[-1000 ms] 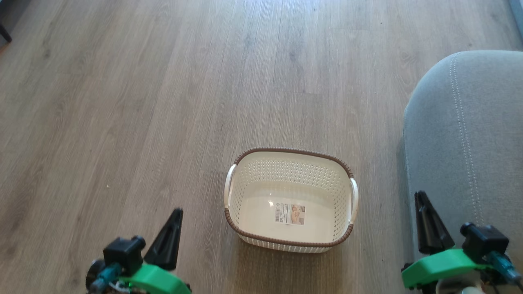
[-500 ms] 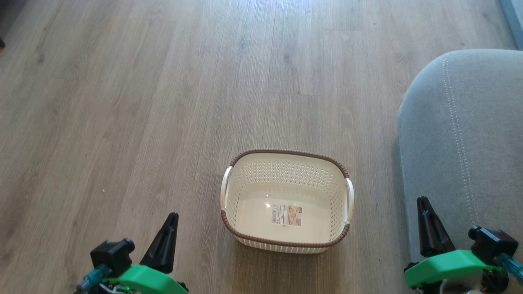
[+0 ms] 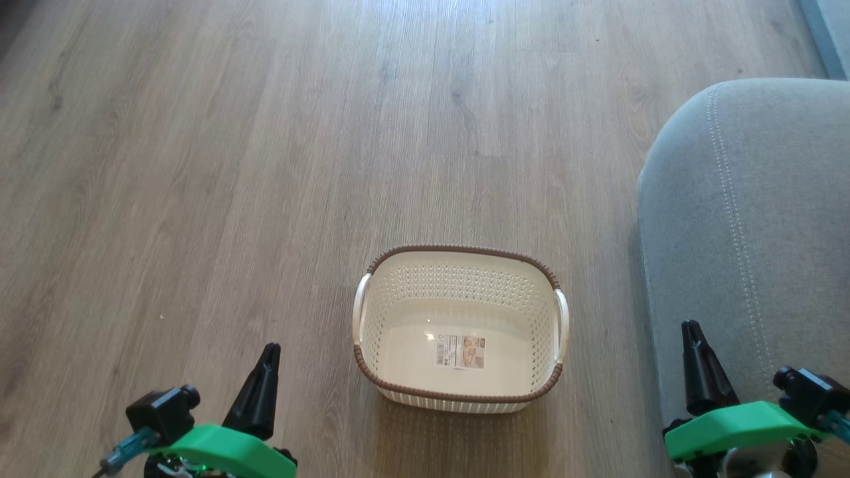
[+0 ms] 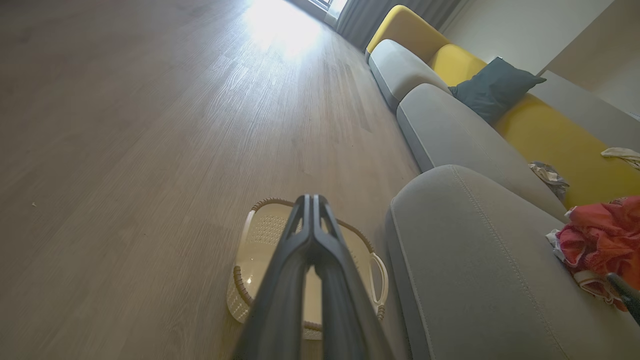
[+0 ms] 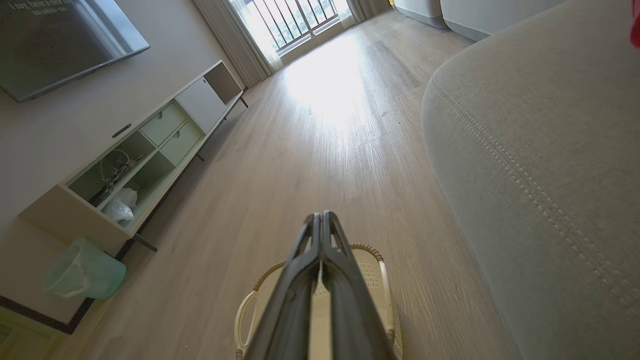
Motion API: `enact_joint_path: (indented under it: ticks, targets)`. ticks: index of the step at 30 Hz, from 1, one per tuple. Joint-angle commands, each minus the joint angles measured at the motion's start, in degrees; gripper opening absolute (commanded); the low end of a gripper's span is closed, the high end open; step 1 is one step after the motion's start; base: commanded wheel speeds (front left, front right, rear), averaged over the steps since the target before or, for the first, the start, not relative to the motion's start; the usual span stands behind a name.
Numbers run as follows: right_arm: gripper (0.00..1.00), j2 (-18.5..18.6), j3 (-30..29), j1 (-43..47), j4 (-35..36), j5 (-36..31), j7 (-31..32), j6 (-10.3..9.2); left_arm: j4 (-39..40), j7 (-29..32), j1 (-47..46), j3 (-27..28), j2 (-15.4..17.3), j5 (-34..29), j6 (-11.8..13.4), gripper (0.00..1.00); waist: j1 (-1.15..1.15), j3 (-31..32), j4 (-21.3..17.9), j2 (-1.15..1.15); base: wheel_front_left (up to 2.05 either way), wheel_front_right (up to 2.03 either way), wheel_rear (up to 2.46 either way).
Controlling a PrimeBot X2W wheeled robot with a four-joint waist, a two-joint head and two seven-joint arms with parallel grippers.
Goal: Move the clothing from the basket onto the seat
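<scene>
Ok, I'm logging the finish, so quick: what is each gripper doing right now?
Left gripper: closed, holding nothing.
Right gripper: closed, holding nothing.

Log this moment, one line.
basket: empty, on floor | clothing: on seat | left fingers: shut, empty | right fingers: shut, empty | task: looks done

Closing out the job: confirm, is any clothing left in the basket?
No, the basket holds just a label sticker on its bare bottom.

Head camera turned slightly right — basket and seat lie further left in frame, left gripper and right gripper a little lower.
</scene>
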State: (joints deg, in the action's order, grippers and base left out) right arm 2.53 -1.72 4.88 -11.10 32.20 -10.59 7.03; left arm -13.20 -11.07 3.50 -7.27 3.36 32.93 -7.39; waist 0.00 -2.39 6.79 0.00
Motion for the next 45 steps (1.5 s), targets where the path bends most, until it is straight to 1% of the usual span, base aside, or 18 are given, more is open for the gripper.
enact_joint_path:
  ticks: [1,3,45]
  targets:
    - [0.00,1.0,0.0,-2.9,1.5,2.2,0.4,0.12,1.6,0.4,-3.0,1.3,0.7,2.1,0.0,0.00,0.00,0.0,-0.1,0.00,0.00,0.00,0.00]
    - [0.00,1.0,0.0,-2.9,1.4,2.8,0.6,0.12,1.6,0.6,-3.1,1.4,0.7,2.7,0.0,0.00,0.00,0.1,-0.2,0.00,0.00,0.00,0.00]
    - [0.00,1.5,-1.1,-6.6,-0.5,30.3,7.3,0.28,0.6,7.2,-6.0,5.6,1.3,30.2,-0.1,0.00,0.00,1.1,-3.3,0.00,0.00,0.00,0.00]
